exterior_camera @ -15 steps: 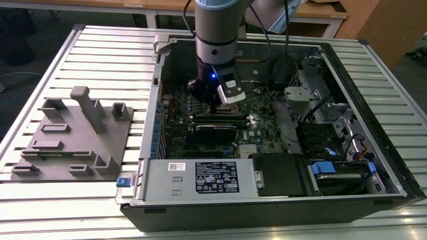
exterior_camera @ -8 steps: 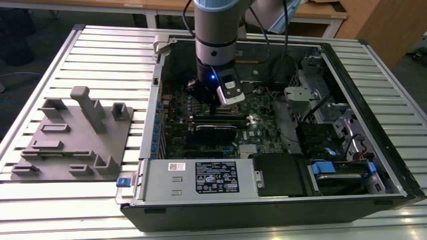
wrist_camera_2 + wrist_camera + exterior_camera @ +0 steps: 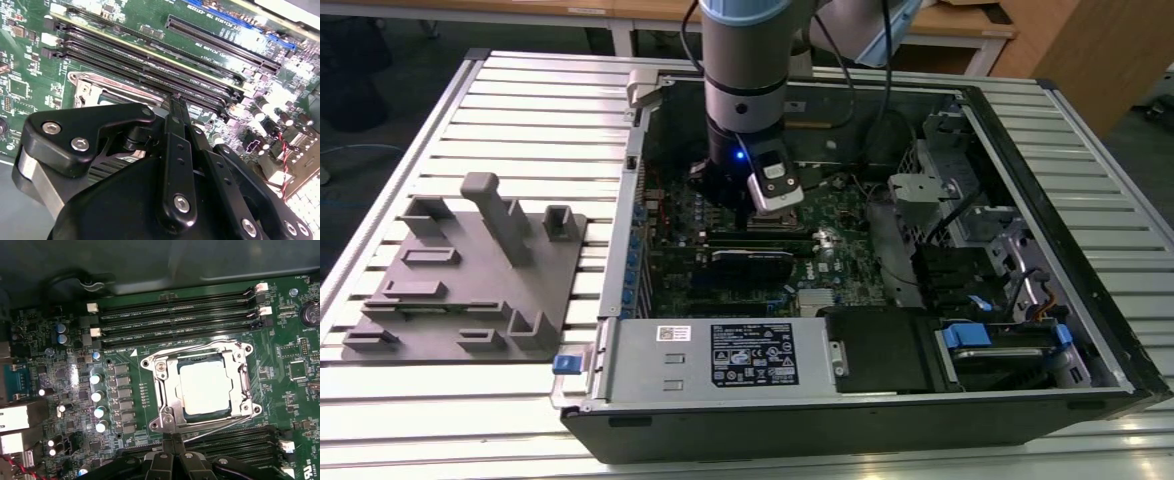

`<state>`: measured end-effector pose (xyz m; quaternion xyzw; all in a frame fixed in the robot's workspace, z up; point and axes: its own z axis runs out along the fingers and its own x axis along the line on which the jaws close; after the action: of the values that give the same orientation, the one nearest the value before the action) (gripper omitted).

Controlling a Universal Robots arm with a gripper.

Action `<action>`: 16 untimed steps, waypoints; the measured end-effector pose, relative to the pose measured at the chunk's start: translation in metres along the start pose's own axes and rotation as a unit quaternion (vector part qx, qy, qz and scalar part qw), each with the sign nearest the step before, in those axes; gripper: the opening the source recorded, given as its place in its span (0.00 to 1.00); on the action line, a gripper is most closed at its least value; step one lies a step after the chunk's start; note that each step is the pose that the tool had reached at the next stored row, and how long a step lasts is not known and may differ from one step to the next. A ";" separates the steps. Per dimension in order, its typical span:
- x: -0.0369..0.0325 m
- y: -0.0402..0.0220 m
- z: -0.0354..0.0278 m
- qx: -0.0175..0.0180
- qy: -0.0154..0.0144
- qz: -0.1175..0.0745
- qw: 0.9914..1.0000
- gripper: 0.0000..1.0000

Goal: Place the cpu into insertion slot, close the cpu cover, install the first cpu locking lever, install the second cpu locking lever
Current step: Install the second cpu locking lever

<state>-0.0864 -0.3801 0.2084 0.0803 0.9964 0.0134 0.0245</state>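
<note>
The cpu, a dull silver square, lies seated in the insertion slot. Over it the cpu cover, a silvery frame plate, lies flat with the chip showing through its window. Thin wire levers run along two opposite sides of the socket, one by the memory slots and one on the side nearer my gripper. My gripper is shut, with its black fingers pressed together and nothing visibly between them. Its tip hovers just at the socket's edge. In the exterior view the gripper hangs low inside the open computer case.
Long black memory slots flank the socket, and a row of capacitors stands beside it. The case walls, the power supply and the drive cage hem the arm in. A grey fixture plate lies at the exterior view's left.
</note>
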 end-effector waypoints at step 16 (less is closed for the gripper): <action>0.0075 -0.0013 0.0042 -0.005 0.001 0.000 1.000 0.11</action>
<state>-0.0937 -0.3800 0.2039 0.0804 0.9963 0.0180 0.0243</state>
